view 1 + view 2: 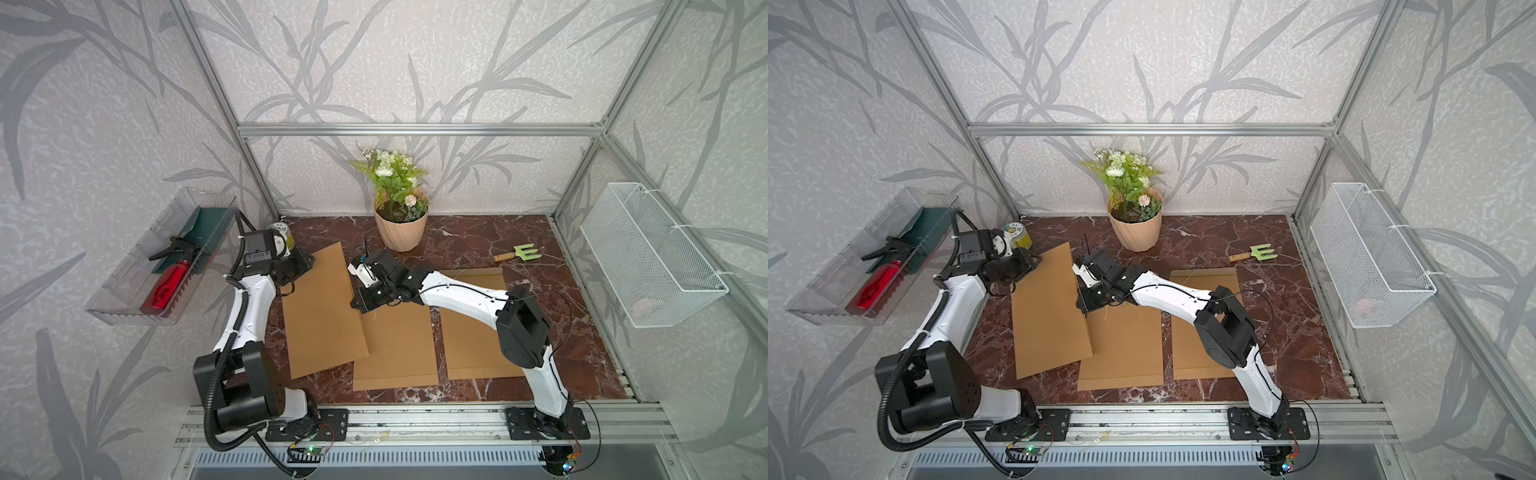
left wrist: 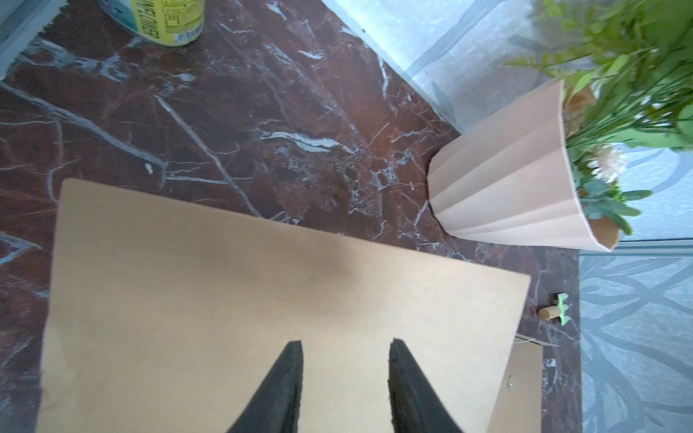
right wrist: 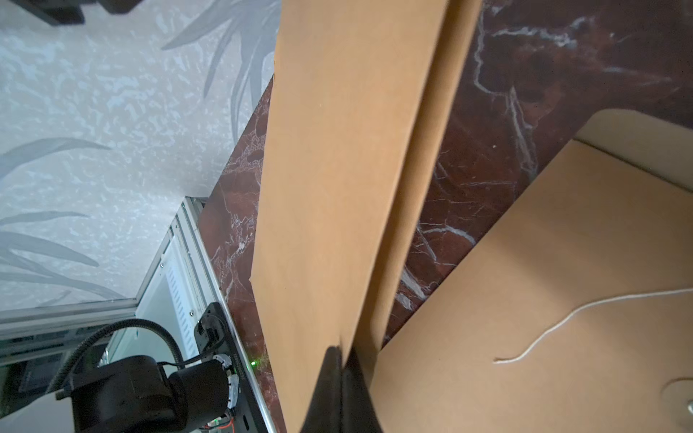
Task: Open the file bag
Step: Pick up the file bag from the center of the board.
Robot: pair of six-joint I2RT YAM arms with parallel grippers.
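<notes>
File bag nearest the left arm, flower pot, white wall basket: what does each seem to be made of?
The file bag: matte brown kraft paper or thin card; a dull, thin sheet. The flower pot: pale peach, ribbed, smooth; probably plastic, perhaps ceramic. The wall basket: white-coated wire mesh, likely metal; one sees through it.

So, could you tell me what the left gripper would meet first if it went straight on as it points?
Probably the angled kraft file bag just ahead of the open left gripper, though depth is unclear.
</notes>
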